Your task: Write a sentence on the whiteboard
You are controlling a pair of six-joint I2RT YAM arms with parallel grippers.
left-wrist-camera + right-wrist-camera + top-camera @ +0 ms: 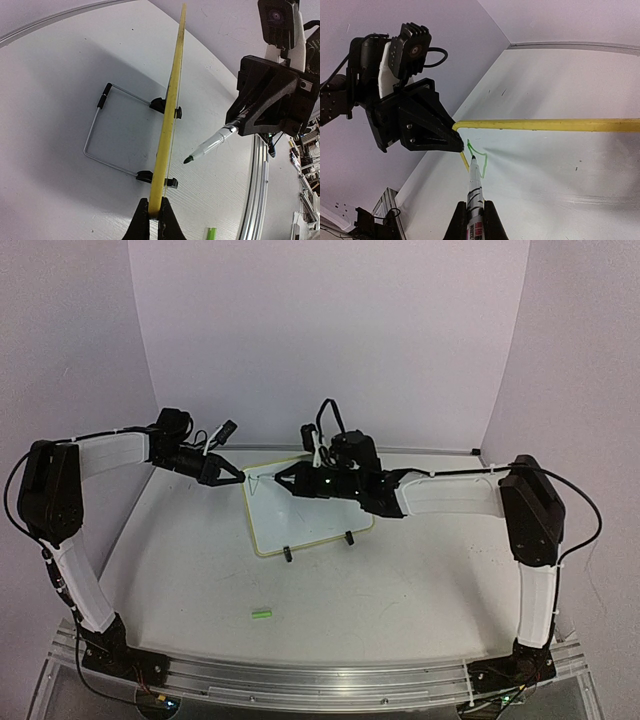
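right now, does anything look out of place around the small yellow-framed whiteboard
One thing: a small bright green cylinder, likely a pen cap, lies loose on the white table, well in front of the yellow-framed whiteboard.

Top external: parked high up behind the arm bases (105, 645), staring down and forward over the whole counter (200, 570), farthest out of the three. Left wrist: sat right behind the left tool (154, 202), sighting edge-on along the whiteboard (172, 100) frame, super close, with the right tool (242, 120) and marker (212, 145) off to one side. Right wrist: looking up along the marker at the board face, left tool straight opposite, also close. Shared by all three: that one board corner plus both tool tips.
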